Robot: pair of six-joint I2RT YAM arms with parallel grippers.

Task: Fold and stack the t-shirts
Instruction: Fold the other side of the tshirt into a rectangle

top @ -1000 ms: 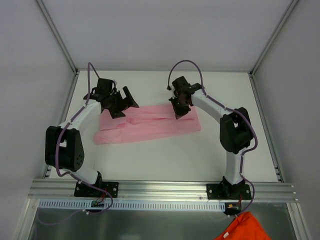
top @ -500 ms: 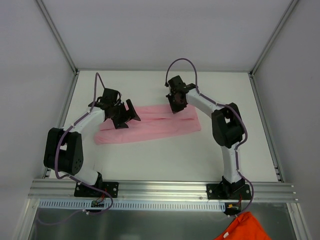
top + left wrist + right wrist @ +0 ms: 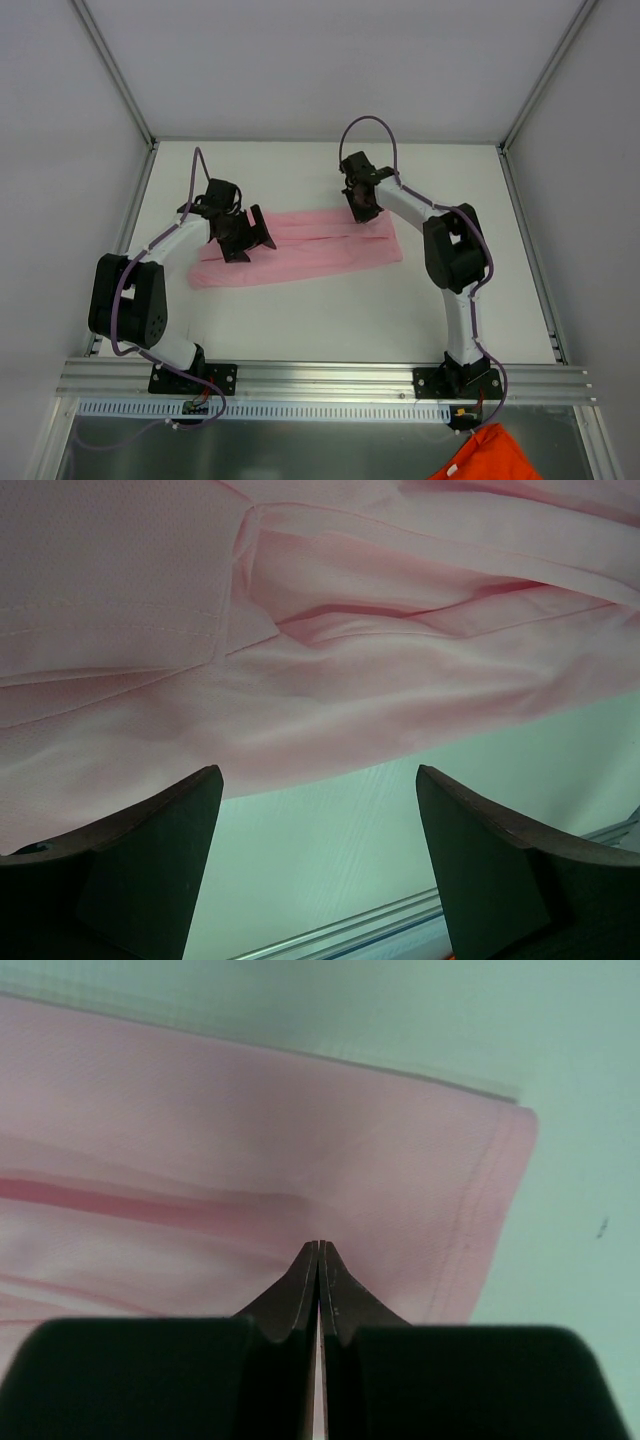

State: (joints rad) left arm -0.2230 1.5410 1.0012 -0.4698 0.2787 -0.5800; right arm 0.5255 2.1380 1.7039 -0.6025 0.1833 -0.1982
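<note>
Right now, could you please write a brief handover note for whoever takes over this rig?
Left claw: open, holding nothing, poised above the left part of the light pink thin-fabric t-shirt.
Right claw: shut, tips at the shirt's far edge near its right end; whether it pinches fabric cannot be told.
Shirt: lies on the white table as a long folded strip.
Done: lengthwise folds.
Left: probably fold the strip crosswise, then stack.
</note>
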